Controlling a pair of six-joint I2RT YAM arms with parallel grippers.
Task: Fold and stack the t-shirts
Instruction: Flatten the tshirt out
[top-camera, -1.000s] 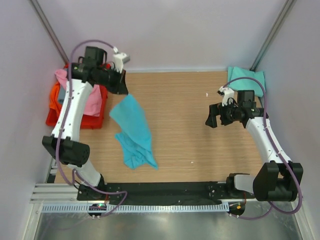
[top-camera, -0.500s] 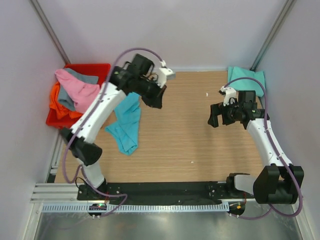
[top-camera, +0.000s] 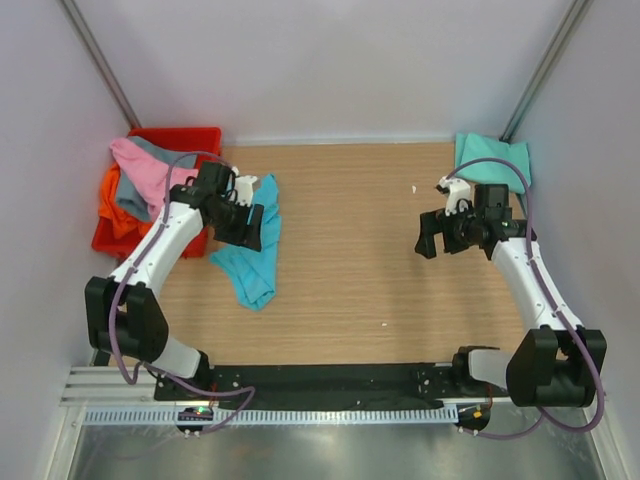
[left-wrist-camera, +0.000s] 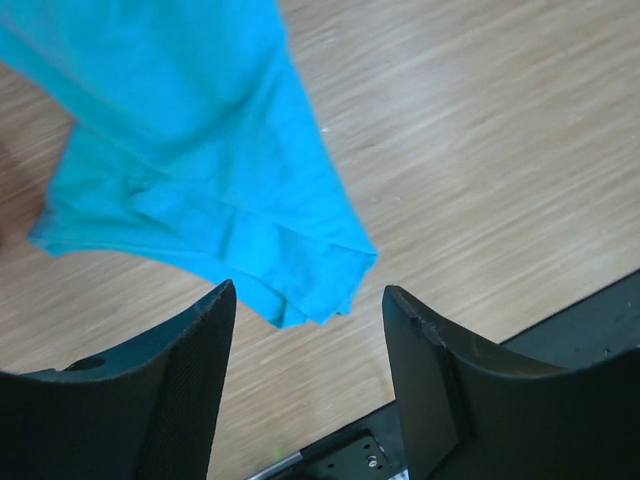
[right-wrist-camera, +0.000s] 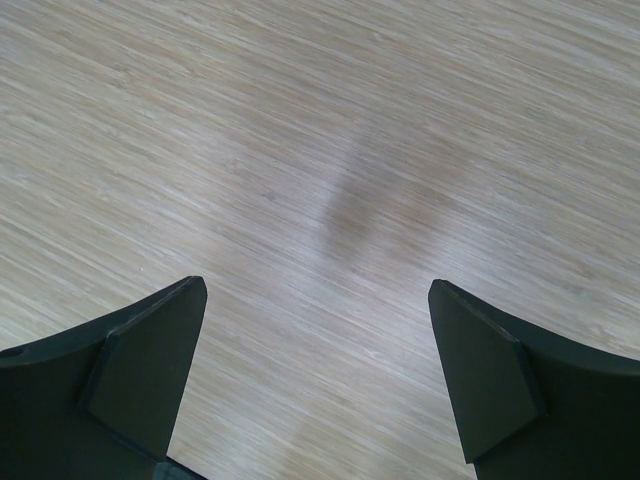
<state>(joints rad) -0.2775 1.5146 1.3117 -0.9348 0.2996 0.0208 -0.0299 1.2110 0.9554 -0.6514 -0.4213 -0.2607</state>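
Note:
A bright turquoise-blue t-shirt (top-camera: 253, 258) lies crumpled on the left part of the table; the left wrist view shows it (left-wrist-camera: 190, 150) beyond the fingers. My left gripper (top-camera: 252, 228) hovers over the shirt's upper part, open, with nothing between its fingers (left-wrist-camera: 195, 370). A paler mint-teal t-shirt (top-camera: 493, 158) lies folded at the back right corner. Pink (top-camera: 150, 170), grey (top-camera: 172, 152) and orange (top-camera: 108, 205) t-shirts are heaped in the red crate (top-camera: 195, 137). My right gripper (top-camera: 428, 236) hangs open over bare wood at the right, and the right wrist view shows only table between its fingers (right-wrist-camera: 150, 350).
The red crate stands at the back left, against the left wall. Metal posts (top-camera: 540, 70) rise at the back corners. A black rail (top-camera: 330, 385) runs along the near table edge by the arm bases.
The left gripper has let go of the turquoise shirt and opened. The arm pulled back left and down from the middle; the shirt now lies on the table. The right arm hardly moved.

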